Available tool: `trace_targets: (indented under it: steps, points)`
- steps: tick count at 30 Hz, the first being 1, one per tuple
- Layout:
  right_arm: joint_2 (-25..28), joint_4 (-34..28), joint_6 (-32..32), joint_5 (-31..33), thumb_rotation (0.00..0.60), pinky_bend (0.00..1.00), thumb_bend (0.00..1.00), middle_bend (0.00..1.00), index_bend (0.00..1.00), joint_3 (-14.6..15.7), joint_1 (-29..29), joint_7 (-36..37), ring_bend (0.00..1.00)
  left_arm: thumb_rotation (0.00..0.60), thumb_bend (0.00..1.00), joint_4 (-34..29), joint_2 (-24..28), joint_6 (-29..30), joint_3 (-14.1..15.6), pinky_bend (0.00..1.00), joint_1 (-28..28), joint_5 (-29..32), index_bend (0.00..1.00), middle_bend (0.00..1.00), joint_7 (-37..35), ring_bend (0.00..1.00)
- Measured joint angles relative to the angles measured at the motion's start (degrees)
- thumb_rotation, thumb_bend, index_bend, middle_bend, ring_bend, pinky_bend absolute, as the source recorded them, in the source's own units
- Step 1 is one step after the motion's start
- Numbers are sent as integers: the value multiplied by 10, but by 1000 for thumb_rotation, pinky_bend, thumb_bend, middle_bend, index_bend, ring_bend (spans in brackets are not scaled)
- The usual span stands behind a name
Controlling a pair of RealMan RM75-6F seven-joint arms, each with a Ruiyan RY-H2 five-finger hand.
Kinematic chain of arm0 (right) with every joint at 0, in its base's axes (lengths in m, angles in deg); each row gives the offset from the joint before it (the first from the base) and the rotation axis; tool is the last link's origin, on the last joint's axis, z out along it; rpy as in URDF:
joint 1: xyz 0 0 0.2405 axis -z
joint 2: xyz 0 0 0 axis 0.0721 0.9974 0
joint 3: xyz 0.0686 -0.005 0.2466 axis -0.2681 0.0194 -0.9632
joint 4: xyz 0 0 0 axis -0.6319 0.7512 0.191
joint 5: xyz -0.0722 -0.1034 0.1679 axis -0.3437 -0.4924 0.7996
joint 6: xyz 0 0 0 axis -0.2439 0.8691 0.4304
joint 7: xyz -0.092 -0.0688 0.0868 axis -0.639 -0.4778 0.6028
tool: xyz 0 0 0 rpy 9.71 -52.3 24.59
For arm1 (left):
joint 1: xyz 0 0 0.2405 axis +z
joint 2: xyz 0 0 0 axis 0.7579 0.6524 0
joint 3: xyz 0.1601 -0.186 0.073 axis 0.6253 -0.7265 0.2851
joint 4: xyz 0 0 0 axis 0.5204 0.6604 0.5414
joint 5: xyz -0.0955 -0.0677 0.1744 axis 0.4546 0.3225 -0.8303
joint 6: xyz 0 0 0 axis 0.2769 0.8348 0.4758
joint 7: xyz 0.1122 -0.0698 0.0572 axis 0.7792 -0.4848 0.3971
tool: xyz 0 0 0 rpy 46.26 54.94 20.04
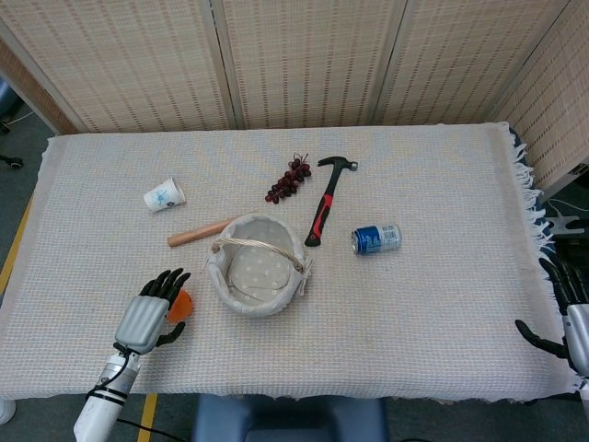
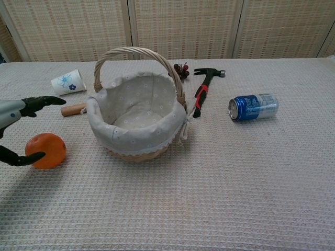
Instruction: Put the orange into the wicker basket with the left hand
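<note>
The orange [image 1: 182,303] [image 2: 48,150] lies on the woven tablecloth just left of the wicker basket [image 1: 247,304] [image 2: 137,137], which has a pale spotted lining and an upright handle. My left hand [image 1: 147,318] [image 2: 11,112] reaches over the orange from its left. Its fingers [image 2: 44,100] are spread above the fruit and its thumb [image 2: 20,160] curls at the orange's near side, without closing on it. In the head view the hand hides part of the orange. My right hand [image 1: 565,315] hangs with fingers apart off the table's right edge, holding nothing.
A paper cup [image 1: 164,195] lies on its side at the back left. A wooden rod [image 1: 202,231] lies behind the basket. Dark grapes [image 1: 288,180], a red-handled hammer [image 1: 324,210] and a blue can [image 1: 376,238] on its side sit behind and right of the basket.
</note>
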Motion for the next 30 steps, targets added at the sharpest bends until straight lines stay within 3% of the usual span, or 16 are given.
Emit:
trace_targets:
  steps: [16,18,20,24,27,30]
  points:
    - [0,-2,-4,5,600,202,110,0,0,-1,-1,-3,0,600,338,132,-86,-65,-7,130,-21,55,0,0,-28,0]
    - [0,-2,-5,4,600,202,110,0,0,-1,-1,-4,0,600,342,148,-95,-69,-8,152,-23,60,2,3,-32,44]
    - [0,-2,-5,2,600,203,110,0,0,0,-1,-5,0,600,359,162,-105,-69,-9,247,-24,59,46,58,-36,170]
    - [0,-2,-4,1,600,202,111,0,0,1,-1,-6,0,600,437,207,-136,-54,-14,561,-23,52,240,293,-42,469]
    - [0,-2,-5,1,600,202,111,0,0,1,-1,-7,0,600,563,247,-164,-35,-19,729,-22,45,367,419,-43,607]
    - [0,-2,-4,1,600,202,110,0,0,1,-1,-6,0,600,661,275,-188,-17,-24,797,-20,38,440,485,-41,670]
